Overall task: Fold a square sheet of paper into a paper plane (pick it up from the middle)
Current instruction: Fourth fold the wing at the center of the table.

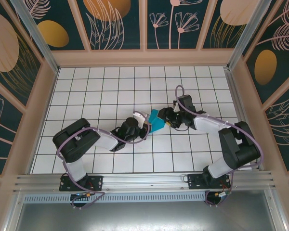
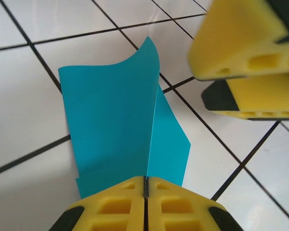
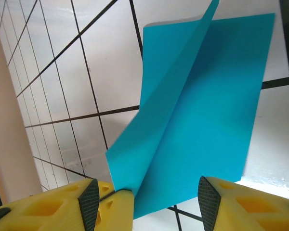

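Teal paper (image 1: 156,121): folded with one raised crease, at centre frame in the top view, over the white tiled table (image 1: 111,86) and between the two grippers. Left gripper (image 2: 145,185), bottom centre of its wrist view, is clamped tight on the paper's near edge. Right gripper (image 3: 149,197) stands parted, with a yellow finger on either side of the paper's lower corner and nothing gripped.

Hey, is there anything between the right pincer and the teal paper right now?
The left pincer's fingertips stand between them. The right pincer is open, with the folded teal paper reaching in between its fingers, over bare white tiles. The left pincer is shut on the paper.
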You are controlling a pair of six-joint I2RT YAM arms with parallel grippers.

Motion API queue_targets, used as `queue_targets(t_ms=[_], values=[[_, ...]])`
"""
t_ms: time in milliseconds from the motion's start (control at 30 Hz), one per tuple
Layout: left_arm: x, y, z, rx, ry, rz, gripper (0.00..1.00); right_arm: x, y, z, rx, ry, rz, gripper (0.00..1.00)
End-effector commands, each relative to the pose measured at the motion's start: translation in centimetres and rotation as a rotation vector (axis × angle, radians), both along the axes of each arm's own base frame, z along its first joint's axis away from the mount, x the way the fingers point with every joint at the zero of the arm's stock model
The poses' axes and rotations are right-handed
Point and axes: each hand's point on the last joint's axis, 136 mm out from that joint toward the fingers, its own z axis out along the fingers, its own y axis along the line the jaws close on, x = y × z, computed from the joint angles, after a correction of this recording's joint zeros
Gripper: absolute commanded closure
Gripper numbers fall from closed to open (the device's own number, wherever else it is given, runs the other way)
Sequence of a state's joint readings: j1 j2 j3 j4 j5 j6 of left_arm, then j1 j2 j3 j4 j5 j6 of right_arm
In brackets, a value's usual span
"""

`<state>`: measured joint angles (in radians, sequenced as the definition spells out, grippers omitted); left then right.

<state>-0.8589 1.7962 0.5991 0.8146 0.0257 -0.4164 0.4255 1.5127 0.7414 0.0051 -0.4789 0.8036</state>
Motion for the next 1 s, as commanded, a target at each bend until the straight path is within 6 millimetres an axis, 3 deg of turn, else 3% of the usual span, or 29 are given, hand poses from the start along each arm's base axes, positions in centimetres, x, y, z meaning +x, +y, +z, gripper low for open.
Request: queue_targets(t_ms=[0, 367, 967], values=[[-0.2, -0.3, -0.5, -0.088, 0.122, 0.061, 0.91, 0.3, -0.3, 0.8, 0.010, -0.105, 0.029, 0.41], [-0.5, -1.1, -0.7, -0.274, 0.328, 0.153, 0.90, 0.1, 0.8, -0.8, 0.061, -0.096, 0.085, 0.46], [-0.7, 0.0, -0.3, -0.434, 0.427, 0.247, 0.92, 0.4, 2.4, -3.4, 0.072, -0.041, 0.143, 0.55]])
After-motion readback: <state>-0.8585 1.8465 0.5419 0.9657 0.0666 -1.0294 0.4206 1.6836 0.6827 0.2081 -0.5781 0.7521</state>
